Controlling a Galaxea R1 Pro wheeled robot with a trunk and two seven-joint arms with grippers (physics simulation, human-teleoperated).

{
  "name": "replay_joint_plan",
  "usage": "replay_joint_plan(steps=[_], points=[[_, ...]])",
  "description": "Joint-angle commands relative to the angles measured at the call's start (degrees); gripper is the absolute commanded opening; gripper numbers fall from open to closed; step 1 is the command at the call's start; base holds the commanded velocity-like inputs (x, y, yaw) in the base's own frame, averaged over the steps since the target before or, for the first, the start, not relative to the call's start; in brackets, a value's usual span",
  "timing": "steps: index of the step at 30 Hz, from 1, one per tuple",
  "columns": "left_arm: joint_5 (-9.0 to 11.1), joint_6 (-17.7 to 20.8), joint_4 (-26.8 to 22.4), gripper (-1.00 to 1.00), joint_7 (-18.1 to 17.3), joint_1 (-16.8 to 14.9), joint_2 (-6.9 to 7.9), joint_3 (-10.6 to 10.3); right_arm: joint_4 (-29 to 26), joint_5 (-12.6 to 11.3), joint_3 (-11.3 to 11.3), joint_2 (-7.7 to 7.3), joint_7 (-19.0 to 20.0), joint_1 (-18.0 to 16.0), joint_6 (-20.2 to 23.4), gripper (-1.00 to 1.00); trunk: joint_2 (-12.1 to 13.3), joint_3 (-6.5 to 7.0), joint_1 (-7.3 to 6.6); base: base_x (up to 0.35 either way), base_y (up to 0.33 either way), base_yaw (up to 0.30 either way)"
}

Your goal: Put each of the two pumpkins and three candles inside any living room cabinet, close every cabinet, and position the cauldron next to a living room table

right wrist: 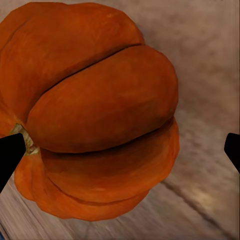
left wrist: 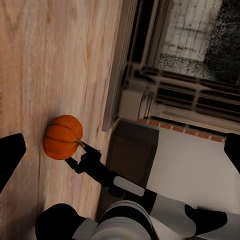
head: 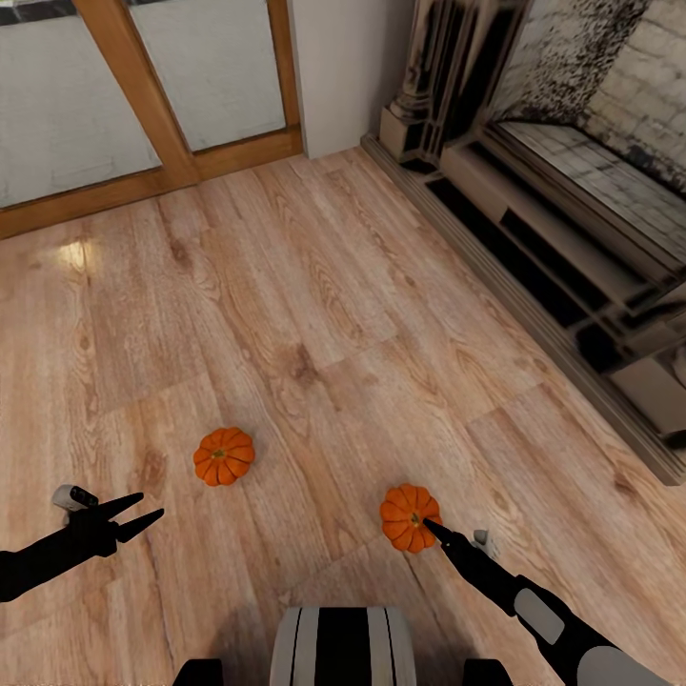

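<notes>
Two small orange ribbed pumpkins lie on the wooden floor. The left pumpkin [head: 224,455] sits in the open, ahead and to the right of my left gripper [head: 141,511], which hangs open above the floor with nothing between its fingers. My right gripper [head: 433,527] is at the right pumpkin [head: 408,516], its tip against the side near the stem. In the right wrist view this pumpkin [right wrist: 100,110] lies between the spread fingertips [right wrist: 10,155]; the gripper is open. The left wrist view shows the same pumpkin [left wrist: 62,136] with the right gripper [left wrist: 82,150] at it.
A stone fireplace [head: 572,238] with a raised hearth edge runs along the right side. A wood-framed glass door [head: 143,105] stands at the back left. A dark-brown panel [left wrist: 134,157] lies by the hearth's near end. My base [head: 343,648] is at the bottom.
</notes>
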Motion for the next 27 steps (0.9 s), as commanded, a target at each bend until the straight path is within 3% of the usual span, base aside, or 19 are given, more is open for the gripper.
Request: replay_joint_plan(steps=[1,27], points=[[0.0,0.6,0.0,1.0,-0.2,0.0,0.01,0.0,0.0,-0.6,0.2,-0.05,0.1,0.0,0.4,1.0,0.0,-0.03,-0.01,0.0,0.0,0.0],[-0.2,0.6,0.0,1.0,-0.1,0.0,0.01,-0.1,0.0,-0.6,0.2,-0.07,0.1,0.0,0.4,1.0,0.0,-0.03,-0.01,0.003,0.035,0.0]])
